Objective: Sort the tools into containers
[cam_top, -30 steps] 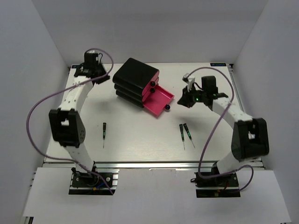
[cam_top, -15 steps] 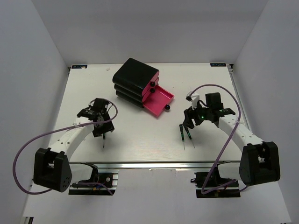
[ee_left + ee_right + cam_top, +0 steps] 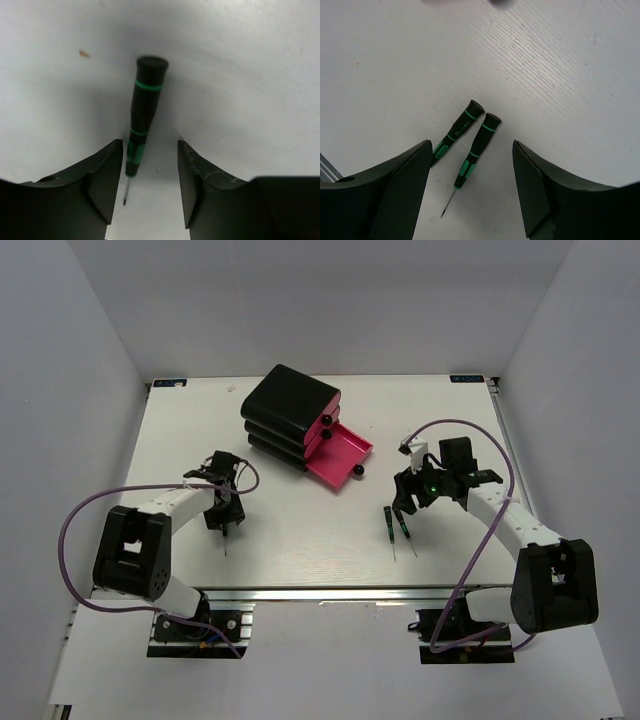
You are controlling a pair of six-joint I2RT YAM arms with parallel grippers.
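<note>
**Tools.** Three slim precision screwdrivers, black handles with green bands. All lie flat on the tabletop (image 3: 300,540); none is in a container yet.

**Item 1.** The single screwdriver (image 3: 143,110) is left of centre, tip toward the near edge. The left gripper (image 3: 149,165) is low over it, jaws apart, straddling the lower handle and shaft. One finger is just beside the handle, the other stands clear. Nothing is held.

**Items 2–3.** The pair of screwdrivers (image 3: 481,142) is right of centre, side by side, caps close together. The right gripper (image 3: 471,150) hangs above with jaws wide, both tools inside their span. Nothing is held.

**Containers.** The black box (image 3: 288,400) sits at rear centre. Its lowest drawer (image 3: 345,452) is pulled out and the two above are shut.

**Step in hand (judged).** Pickup, on both sides.

**Handling notes.**
- **Left:** centre the handle between the fingers before closing. Grip the banded handle, not the thin shaft, which would likely pivot or slip.
- **Right:** the pair lies close enough that closing may catch both or flick one away. Offset toward one tool, or take both squarely.
- **Both:** go down nearly to the tabletop, since the handles are low and slender.
</note>
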